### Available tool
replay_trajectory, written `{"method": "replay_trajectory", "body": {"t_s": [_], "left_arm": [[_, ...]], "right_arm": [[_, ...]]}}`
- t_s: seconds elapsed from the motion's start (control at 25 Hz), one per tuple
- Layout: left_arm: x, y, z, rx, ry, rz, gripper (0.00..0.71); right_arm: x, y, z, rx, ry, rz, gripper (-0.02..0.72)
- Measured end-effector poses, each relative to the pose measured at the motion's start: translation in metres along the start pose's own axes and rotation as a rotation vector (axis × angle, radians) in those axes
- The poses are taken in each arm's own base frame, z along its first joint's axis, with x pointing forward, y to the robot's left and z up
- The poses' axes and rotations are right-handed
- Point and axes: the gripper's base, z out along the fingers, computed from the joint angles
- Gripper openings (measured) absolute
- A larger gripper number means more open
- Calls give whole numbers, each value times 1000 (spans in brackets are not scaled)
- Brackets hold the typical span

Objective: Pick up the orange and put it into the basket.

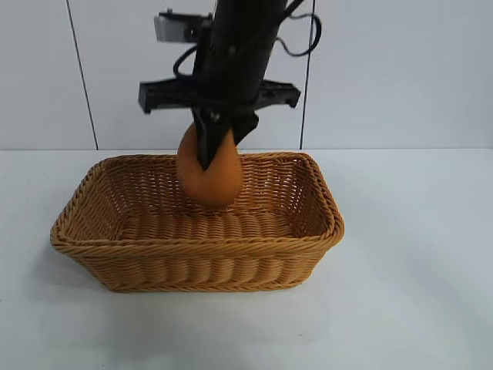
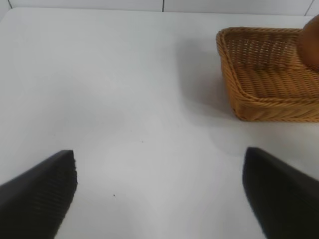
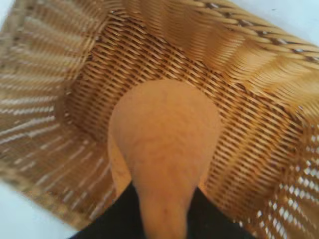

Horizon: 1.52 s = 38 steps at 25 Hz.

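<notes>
The right arm's black claw (image 1: 213, 146) hangs pointing almost straight down over the large rectangular woven wicker basket (image 1: 192, 262), tan-golden with a braided rim and flaring sides. Its fingers are clamped tight on the narrow knob at the top of the brownish-orange, matte, rough-skinned orange (image 1: 209, 176), a rounded lump much smaller than the basket. In the exterior view the orange hangs at about 12 o'clock from the basket's middle, in front of the far wall, its underside below the level of the far rim. Whether it touches the woven floor cannot be told.

From the right wrist view the orange (image 3: 167, 144) fills the centre, its knob running back between the dark fingers (image 3: 107, 219) of the claw, with the basket's woven floor and walls (image 3: 60, 89) all around it.

The basket stands on the white bench (image 1: 416, 254), roughly at its centre in the exterior view.

The left arm's claw (image 2: 159, 191) hovers over bare bench with its two black fingers (image 2: 40, 191) spread wide apart and nothing between them. In its wrist view the basket (image 2: 269, 94) lies well apart, towards 1 o'clock, and a sliver of the orange (image 2: 311, 45) shows above it at the frame's edge.
</notes>
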Motion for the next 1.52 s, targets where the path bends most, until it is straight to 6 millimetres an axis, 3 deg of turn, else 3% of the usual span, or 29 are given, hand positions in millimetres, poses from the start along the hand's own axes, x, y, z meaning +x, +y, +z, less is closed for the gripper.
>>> {"method": "replay_trajectory", "body": {"t_s": [0.08,0.16,0.24,0.36,0.52,0.76,0.96,1.12,1.32,1.52], "left_arm": [[0,0,0,0,0,0,641],[0,0,0,0,0,0,641],[0,0,0,0,0,0,641],[0,0,0,0,0,0,641],[0,0,0,0,1,0,641],[0,0,0,0,1,0,641],[0,0,0,0,1,0,641],[0,0,0,0,1,0,641],[0,0,0,0,1,0,641],[0,0,0,0,1,0,641]], "right_arm": [[0,0,0,-4,-3,-16,113],[0,0,0,-5,3,-22,295],[2,1,-2,-6,16,-26,534],[3,0,-15,4,33,-37,657],[-6,-1,-47,44,39,-52,686],[-31,-1,-101,73,-121,-31,694],[-37,-22,-120,90,-177,19,694],[-37,-64,-122,124,-174,94,694],[-26,-144,-131,186,-177,249,694],[-1,-223,-144,243,-180,417,694]]}}
